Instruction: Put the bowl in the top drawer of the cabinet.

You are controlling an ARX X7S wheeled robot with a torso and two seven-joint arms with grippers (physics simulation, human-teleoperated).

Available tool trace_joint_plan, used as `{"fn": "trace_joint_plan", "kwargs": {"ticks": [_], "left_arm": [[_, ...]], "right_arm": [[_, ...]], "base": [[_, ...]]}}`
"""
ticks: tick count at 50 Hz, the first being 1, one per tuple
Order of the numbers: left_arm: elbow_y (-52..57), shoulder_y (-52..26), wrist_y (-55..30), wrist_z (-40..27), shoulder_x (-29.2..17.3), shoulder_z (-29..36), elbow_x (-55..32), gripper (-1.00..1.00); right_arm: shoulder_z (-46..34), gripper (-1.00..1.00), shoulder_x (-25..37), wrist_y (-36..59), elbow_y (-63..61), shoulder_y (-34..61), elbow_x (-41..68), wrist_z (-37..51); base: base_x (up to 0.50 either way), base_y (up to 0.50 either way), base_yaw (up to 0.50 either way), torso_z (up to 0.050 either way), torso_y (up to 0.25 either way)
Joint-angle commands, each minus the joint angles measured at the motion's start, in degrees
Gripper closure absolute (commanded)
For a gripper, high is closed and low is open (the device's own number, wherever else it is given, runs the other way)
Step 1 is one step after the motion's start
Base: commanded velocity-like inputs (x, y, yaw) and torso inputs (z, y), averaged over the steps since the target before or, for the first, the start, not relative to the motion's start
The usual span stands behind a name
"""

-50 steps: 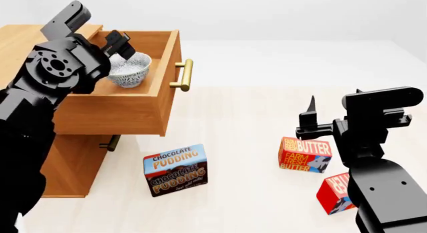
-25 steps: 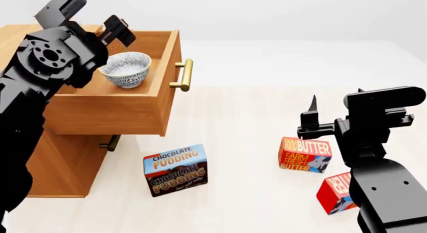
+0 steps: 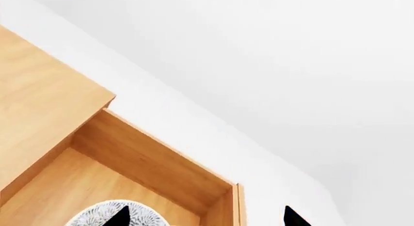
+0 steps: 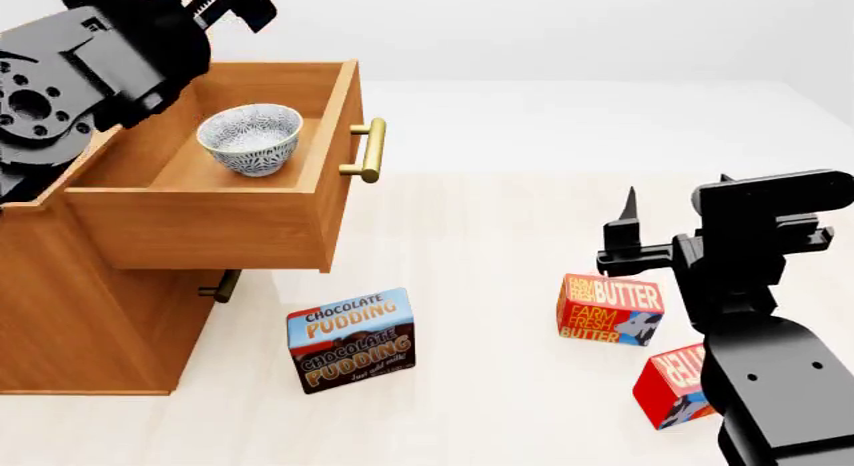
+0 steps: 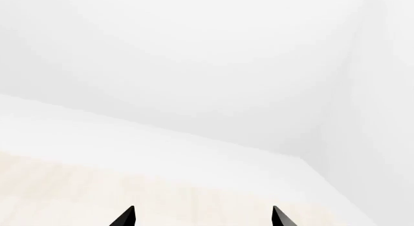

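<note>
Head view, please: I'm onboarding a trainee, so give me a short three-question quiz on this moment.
1. True or false: the bowl sits inside the open top drawer.
2. The left tool is: A) shut on the bowl, B) open above the drawer, C) on the lower handle.
3. Which box lies nearest the cabinet?

Key: 1 true. 2 B. 3 The chocolate pudding box.

The lower drawer (image 4: 160, 316) sits mostly hidden beneath the open top drawer (image 4: 220, 221).
</note>
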Motion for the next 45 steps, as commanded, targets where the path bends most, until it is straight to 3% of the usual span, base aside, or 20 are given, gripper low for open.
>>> {"fn": "trace_joint_plan", "kwargs": {"ticks": [1, 8, 15, 22, 25, 29, 31, 33, 38, 45], "left_arm": [[25.87, -0.98, 7.79, -1.23, -11.01, -2.73, 5.26, -1.00], [45.30, 1.83, 12.31, -3.38, -19.20, -2.75, 11.90, -1.00], [61.11, 7.36, 19.67, -6.67, -27.25, -1.30, 24.48, -1.00], [72.26, 15.82, 28.82, -16.69, -34.22, 1.04, 43.84, -1.00], [75.13, 18.41, 32.59, -22.01, -36.75, 0.83, 51.11, -1.00], [79.31, 22.43, 36.97, -28.09, -40.13, 1.04, 61.97, -1.00], [80.76, 24.81, 39.33, -29.89, -41.43, 1.49, 66.82, -1.00], [81.80, 26.83, 41.07, -32.43, -42.49, 1.71, 71.73, -1.00], [84.41, 31.31, 41.93, -40.58, -44.28, 2.26, 84.94, -1.00], [85.13, 36.24, 44.99, -47.71, -46.49, 3.06, 95.62, -1.00]], "right_arm": [[1.41, -1.00, -0.20, 0.66, -2.46, -0.23, 0.65, 0.95], [5.14, -1.00, -0.85, 4.76, -11.51, -0.06, 3.78, 2.31], [8.90, -1.00, -0.46, 8.63, -21.48, -0.76, 6.10, 3.91], [15.88, -1.00, -0.92, 10.62, -32.92, -3.96, 9.23, 5.35], [14.60, -1.00, 1.05, 11.33, -38.08, -5.22, 7.63, 7.28], [3.21, -1.00, 19.45, 0.04, -38.68, -7.47, 16.59, 30.28], [-9.73, -1.00, 32.23, -8.86, -38.68, -4.29, 20.15, 43.44], [-25.04, -1.00, 40.63, -14.89, -38.68, 3.82, 20.70, 53.05], [-57.67, -1.00, 49.03, -26.61, -38.69, 26.19, 19.68, 64.97], [-88.31, -1.00, 54.52, -39.84, -38.69, 44.77, 11.51, 73.10]], "base": [[0.00, 0.00, 0.00, 0.000, 0.000], [0.00, 0.00, 0.00, 0.000, 0.000], [0.00, 0.00, 0.00, 0.000, 0.000], [0.00, 0.00, 0.00, 0.000, 0.000], [0.00, 0.00, 0.00, 0.000, 0.000], [0.00, 0.00, 0.00, 0.000, 0.000], [0.00, 0.00, 0.00, 0.000, 0.000], [0.00, 0.00, 0.00, 0.000, 0.000], [0.00, 0.00, 0.00, 0.000, 0.000], [0.00, 0.00, 0.00, 0.000, 0.000]]}}
